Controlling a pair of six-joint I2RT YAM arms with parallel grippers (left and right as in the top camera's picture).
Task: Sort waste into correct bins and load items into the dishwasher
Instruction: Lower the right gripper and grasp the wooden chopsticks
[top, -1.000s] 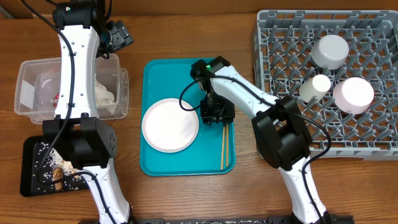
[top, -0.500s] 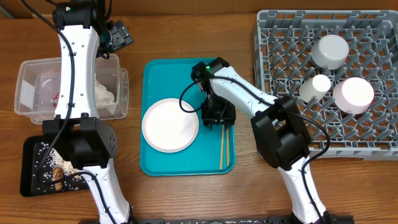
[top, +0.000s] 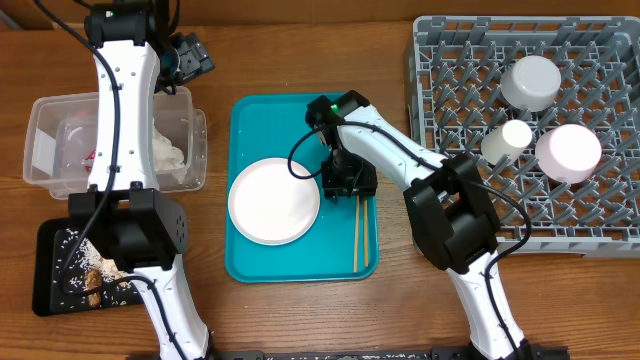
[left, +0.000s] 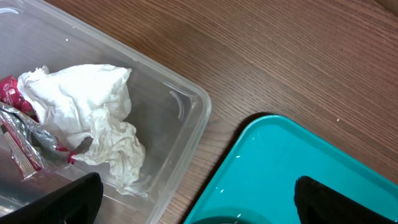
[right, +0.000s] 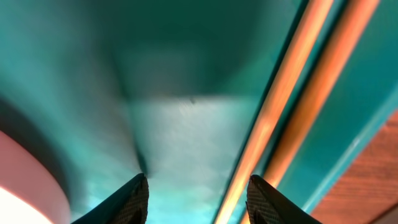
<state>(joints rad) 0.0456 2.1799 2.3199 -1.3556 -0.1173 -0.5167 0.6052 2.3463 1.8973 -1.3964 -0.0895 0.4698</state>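
Right gripper (right: 198, 200) stays low over the teal tray (top: 250, 120). Napkins (left: 93, 112) lie in the tub (top: 40, 110), scraps (top: 95, 280) in the black tray (top: 45, 240), grey bowl (top: 531, 82), pink bowl (top: 568, 152) and cup (top: 508, 140) in the rack (top: 440, 90); plate (top: 273, 201) and chopsticks (top: 357, 235) remain on the teal tray. Its jaws stand apart and empty, chopsticks beside the right finger; the left gripper (left: 199, 202), far left, is likewise spread and empty.

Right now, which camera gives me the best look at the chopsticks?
Overhead: the chopsticks lie side by side along the teal tray's right edge, most of their length visible below the right gripper. Right wrist shows only a blurred close-up stretch. Left wrist shows none of them.
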